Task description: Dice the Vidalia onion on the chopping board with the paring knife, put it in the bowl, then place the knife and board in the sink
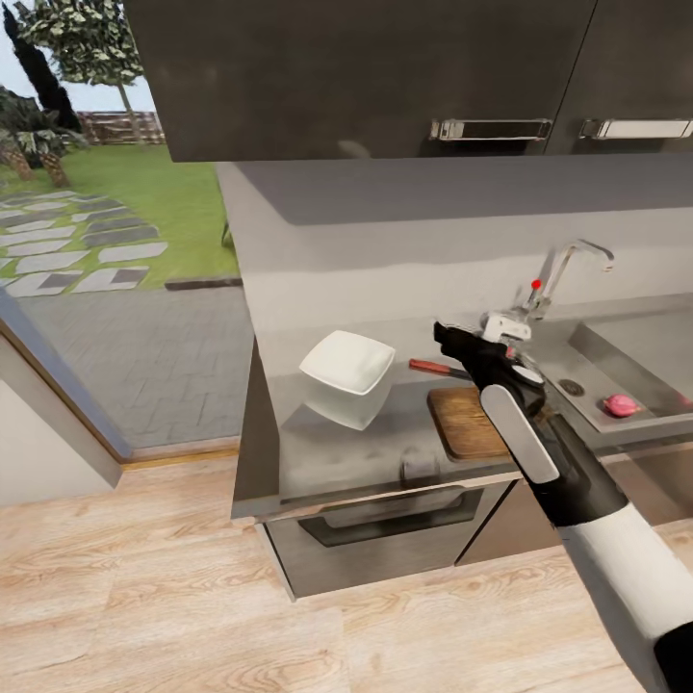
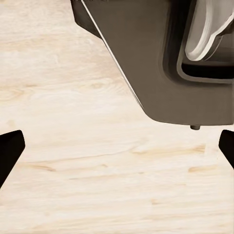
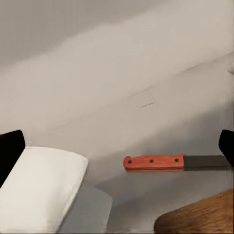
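Right gripper [image 1: 445,337] hovers over the counter [image 1: 327,452], jaws wide, just above the knife [image 1: 430,366]. Board [image 1: 467,423] at its 5 o'clock, bowl [image 1: 346,377] at 9. Left gripper [image 2: 117,146] wide, over floor [image 2: 87,170]. Onion not identifiable.

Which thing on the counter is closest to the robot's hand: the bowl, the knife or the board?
The knife: it lies just ahead of the right gripper, between the white bowl and the brown board.

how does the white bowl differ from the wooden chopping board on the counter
The squarish white bowl is glossy and raised, with walls; the dark brown wood-grain chopping board lies flat and thin. The bowl stands fully in sight nearer the countertop's open end, while the board is partly hidden under the right arm, nearer the sink. Both rest on the glossy grey countertop.
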